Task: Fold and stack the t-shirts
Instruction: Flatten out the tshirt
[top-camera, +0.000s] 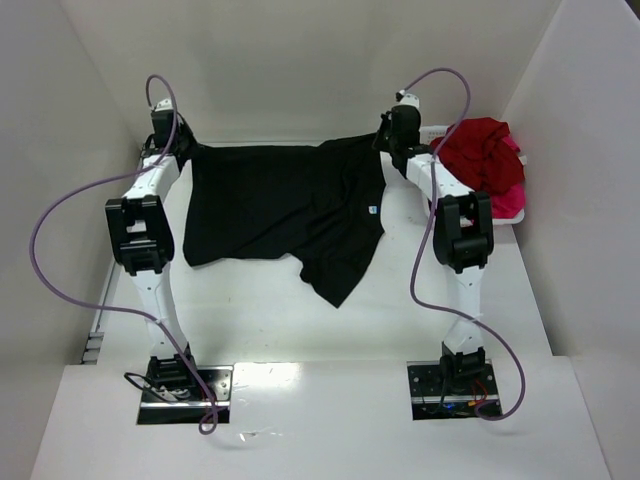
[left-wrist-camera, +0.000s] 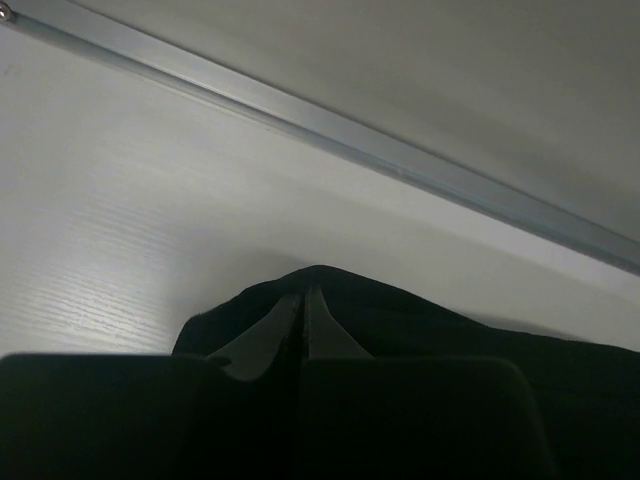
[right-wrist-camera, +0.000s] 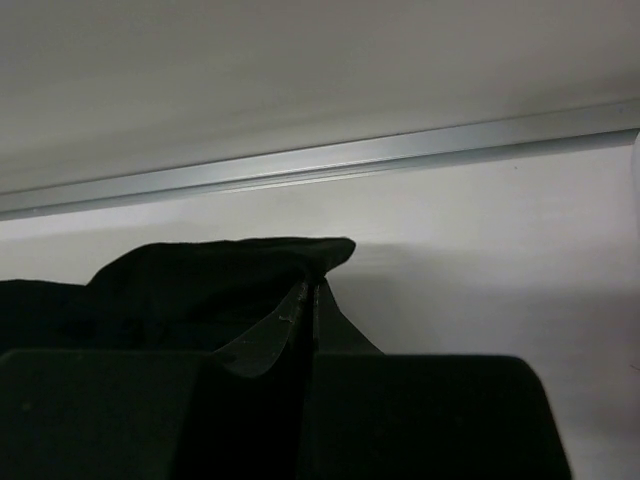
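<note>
As left and right jaws each clamp a far corner, the soft black cloth t-shirt (top-camera: 270, 205) lies loosely on the white table (top-camera: 260, 320) with its far edge held up, presumably being flattened for folding.

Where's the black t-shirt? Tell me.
Top view: the black t-shirt spans the far table, held at its corners by the left gripper and right gripper.

Overhead light glares on the near table (top-camera: 270, 378); wrist views dim, black t-shirt (top-camera: 270, 205) featureless.
</note>
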